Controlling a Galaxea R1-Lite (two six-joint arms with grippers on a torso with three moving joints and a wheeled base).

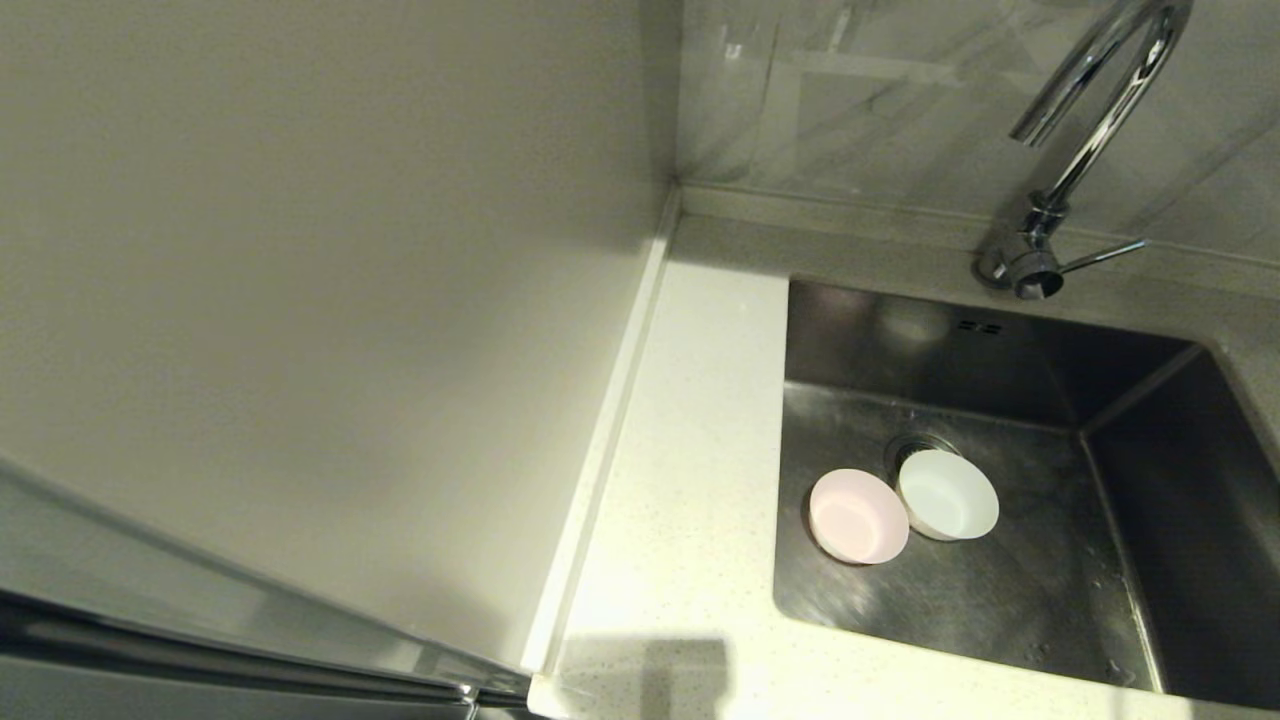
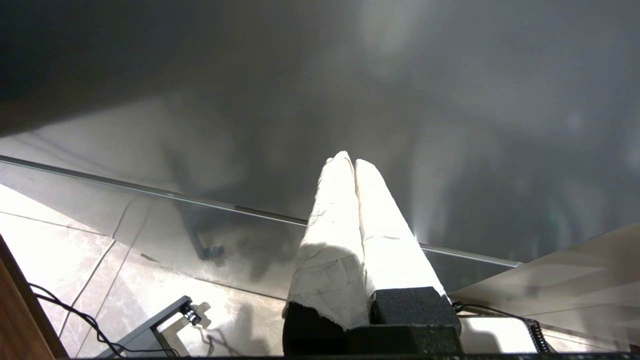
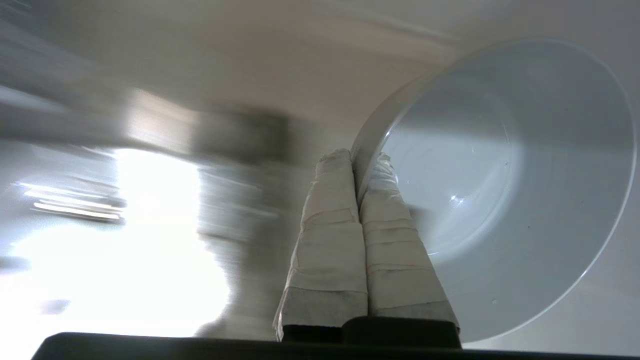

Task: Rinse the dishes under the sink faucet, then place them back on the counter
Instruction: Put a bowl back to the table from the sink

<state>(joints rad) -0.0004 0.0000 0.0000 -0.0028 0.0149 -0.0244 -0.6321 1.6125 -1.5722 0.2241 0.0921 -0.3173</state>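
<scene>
A pale pink bowl [image 1: 858, 516] and a pale mint-white bowl [image 1: 948, 494] sit side by side on the floor of the steel sink [image 1: 1000, 590], touching; the mint one half hides the drain strainer [image 1: 908, 446]. The chrome faucet [image 1: 1090, 130] arches over the sink's back edge, and I see no water running. Neither gripper shows in the head view. In the right wrist view my right gripper [image 3: 359, 159] is shut on the rim of a third bowl [image 3: 500, 175], white and glossy inside, held on edge. My left gripper [image 2: 350, 160] is shut and empty, away from the sink.
The speckled counter [image 1: 690, 450] runs as a narrow strip left of the sink, bounded by a plain wall panel [image 1: 300, 250]. The faucet's side lever [image 1: 1105, 255] sticks out to the right. A steel edge [image 1: 200, 620] crosses the lower left. Floor tiles and cables [image 2: 75, 310] lie under the left gripper.
</scene>
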